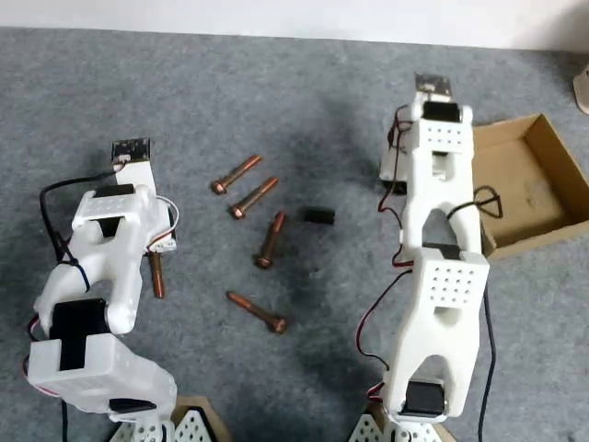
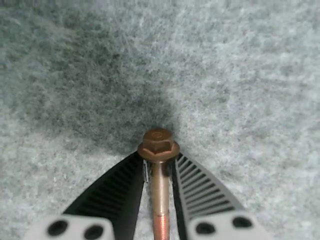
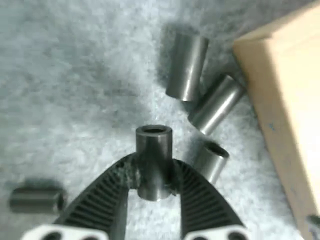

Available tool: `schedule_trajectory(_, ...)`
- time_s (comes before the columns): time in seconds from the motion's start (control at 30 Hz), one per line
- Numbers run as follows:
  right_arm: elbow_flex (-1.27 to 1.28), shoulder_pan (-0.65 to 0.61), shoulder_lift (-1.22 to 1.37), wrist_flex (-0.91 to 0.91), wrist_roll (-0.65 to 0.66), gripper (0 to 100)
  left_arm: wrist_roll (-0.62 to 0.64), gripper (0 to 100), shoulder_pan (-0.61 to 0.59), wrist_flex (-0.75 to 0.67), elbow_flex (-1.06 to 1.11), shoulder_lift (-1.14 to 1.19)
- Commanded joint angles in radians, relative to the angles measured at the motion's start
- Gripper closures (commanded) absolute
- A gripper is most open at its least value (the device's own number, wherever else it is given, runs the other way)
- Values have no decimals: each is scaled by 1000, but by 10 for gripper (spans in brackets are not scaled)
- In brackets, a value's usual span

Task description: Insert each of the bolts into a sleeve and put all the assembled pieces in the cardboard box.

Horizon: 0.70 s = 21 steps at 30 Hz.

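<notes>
Bolt (image 2: 159, 185) tight between left jaws, sleeve (image 3: 154, 162) between right jaws, over grey carpet (image 1: 276, 101).

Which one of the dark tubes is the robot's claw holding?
The sleeve clamped in the right gripper, between its black fingers; the other four sit free on the mat.

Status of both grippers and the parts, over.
Left gripper shut on bolt. Right gripper shut on sleeve. Four bolts loose on table. Nothing in the way.
</notes>
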Motion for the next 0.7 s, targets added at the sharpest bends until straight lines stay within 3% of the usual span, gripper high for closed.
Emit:
schedule_trajectory(0.0,-206,-18,-12,120,12,994,-12,993,5,-23,-4,-41)
schedule_trajectory(0.1,-321,-18,-12,188,38,994,-11,993,5,-23,-5,-39)
schedule_trajectory(0.57,-552,22,-68,191,35,994,-6,993,47,-17,-7,-42)
schedule_trajectory(0.67,-496,19,-125,193,26,994,-11,993,45,-17,-8,-42)
